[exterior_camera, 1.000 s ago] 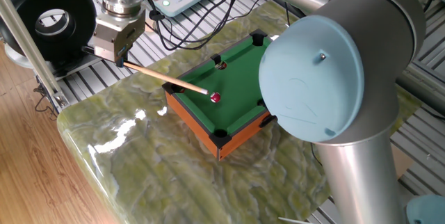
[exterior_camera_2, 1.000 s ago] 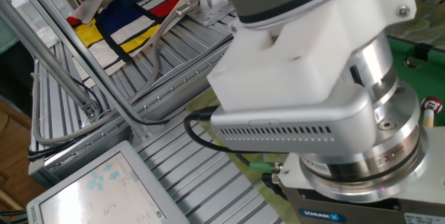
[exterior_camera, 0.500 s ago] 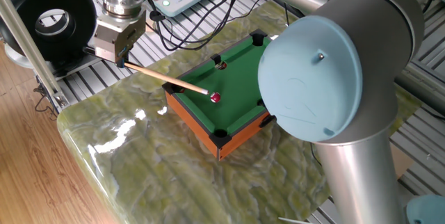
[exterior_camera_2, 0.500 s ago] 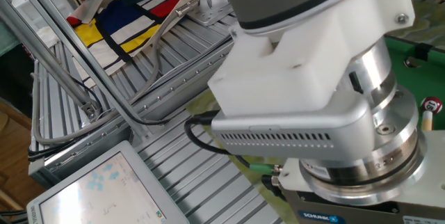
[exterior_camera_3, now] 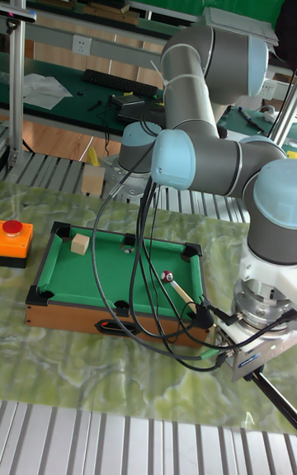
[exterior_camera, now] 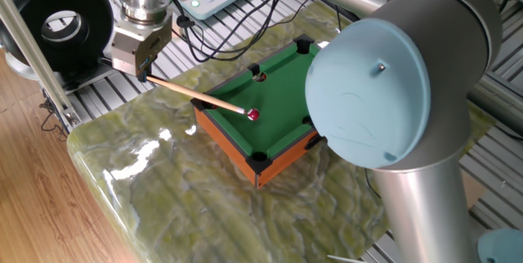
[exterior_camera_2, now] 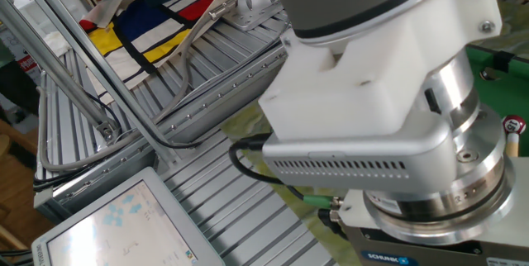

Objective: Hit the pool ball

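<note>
Ball [exterior_camera: 253, 115] well apart from pincer [exterior_camera: 140, 73]

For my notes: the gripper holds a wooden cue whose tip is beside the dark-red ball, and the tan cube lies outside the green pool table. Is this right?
Not quite. In the tall fixed view the tan cube sits on the green pool table, near its far-left corner. The rest holds: the gripper holds the cue, tip beside the ball.

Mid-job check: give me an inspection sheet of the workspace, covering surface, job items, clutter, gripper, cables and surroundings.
Surface: green marbled table top carrying a small pool table with green felt.
Job's things: pool ball on the felt, cue stick tip right beside it; contact cannot be told.
Clutter: tan cube on the felt; red button on its orange box beside the pool table.
Gripper: gripper shut on the cue stick.
Cables: black cables hanging from the arm.
Surroundings: metal slatted bench, touchscreen.
</note>
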`<action>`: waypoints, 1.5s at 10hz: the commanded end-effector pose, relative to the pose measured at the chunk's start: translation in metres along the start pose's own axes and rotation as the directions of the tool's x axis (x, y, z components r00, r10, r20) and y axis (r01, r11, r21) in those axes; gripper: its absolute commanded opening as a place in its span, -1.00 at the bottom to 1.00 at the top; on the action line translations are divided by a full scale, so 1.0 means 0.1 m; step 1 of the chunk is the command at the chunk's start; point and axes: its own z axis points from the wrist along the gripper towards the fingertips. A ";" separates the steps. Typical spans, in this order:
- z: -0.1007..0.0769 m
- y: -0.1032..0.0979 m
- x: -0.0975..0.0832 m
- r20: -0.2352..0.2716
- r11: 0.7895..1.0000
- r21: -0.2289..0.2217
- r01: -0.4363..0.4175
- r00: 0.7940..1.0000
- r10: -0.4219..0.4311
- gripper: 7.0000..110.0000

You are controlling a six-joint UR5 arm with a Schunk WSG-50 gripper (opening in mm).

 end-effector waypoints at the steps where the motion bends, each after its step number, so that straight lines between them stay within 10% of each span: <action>1: 0.03 0.01 0.05 -0.001 1.000 0.001 -0.007 1.000 0.007 -1.00; 15: 0.09 -0.23 0.52 -0.108 0.997 0.078 -0.020 0.994 0.029 -1.00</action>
